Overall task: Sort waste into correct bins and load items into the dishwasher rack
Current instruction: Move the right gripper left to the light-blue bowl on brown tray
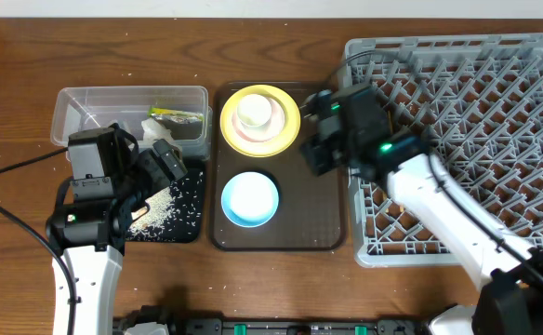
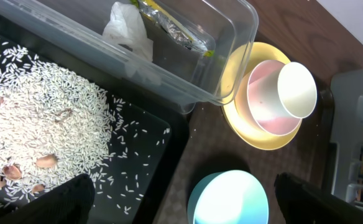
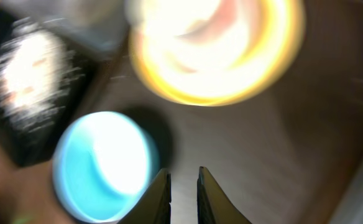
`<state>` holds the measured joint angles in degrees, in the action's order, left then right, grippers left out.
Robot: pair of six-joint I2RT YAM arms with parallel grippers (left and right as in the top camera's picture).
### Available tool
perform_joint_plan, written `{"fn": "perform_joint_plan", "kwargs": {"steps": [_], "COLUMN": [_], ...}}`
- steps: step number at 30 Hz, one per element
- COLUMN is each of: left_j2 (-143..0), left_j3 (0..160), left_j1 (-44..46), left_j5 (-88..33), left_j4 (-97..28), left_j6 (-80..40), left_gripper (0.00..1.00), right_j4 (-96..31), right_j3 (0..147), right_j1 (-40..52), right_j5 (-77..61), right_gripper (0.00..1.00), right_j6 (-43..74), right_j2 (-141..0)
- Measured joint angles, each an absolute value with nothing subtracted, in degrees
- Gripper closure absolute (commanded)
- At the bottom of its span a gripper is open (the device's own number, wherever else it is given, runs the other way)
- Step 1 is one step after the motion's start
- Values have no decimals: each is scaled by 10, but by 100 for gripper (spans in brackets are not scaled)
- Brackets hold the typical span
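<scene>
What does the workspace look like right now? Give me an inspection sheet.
Surface: wooden table, brown serving tray in the middle.
Job's things: tissue and wrapper in clear tub; rice in black tray; white cup in pink bowl on yellow plate; blue bowl beside it; dishwasher rack unloaded; chopsticks not seen.
Clutter: nothing seen.
Grippers: left gripper open above black tray; right gripper nearly shut, empty.
Cables: black cable by left arm.
Surroundings: nothing seen.

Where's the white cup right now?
Overhead, the cup sits in a pink bowl on the yellow plate, at the far end of the brown tray, between the clear tub and the rack.
</scene>
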<state>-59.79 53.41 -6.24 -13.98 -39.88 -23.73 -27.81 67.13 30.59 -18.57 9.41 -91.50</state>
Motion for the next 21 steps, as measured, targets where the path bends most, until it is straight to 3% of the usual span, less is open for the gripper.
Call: {"fn": "perform_joint_plan", "kwargs": {"steps": [6,11,21], "left_j2": [-598,-598,-598], "left_j3": [534,534,534], "left_j1": [-62,-62,-62], "left_j5": [-140,-140,-140], "left_j4": [-399,-399,-399], "left_j6": [-237,-237,-237], "left_gripper": [5,4,4], "right_j4": [-267,-284,-293], "right_j3": [671,671,671], "right_j1": [413,483,533], "right_j5": [-184,-170,-145], "right_gripper": [84,82,81], "right_j6": [76,-9,-149], "right_j2": [-915,-915,-915]}}
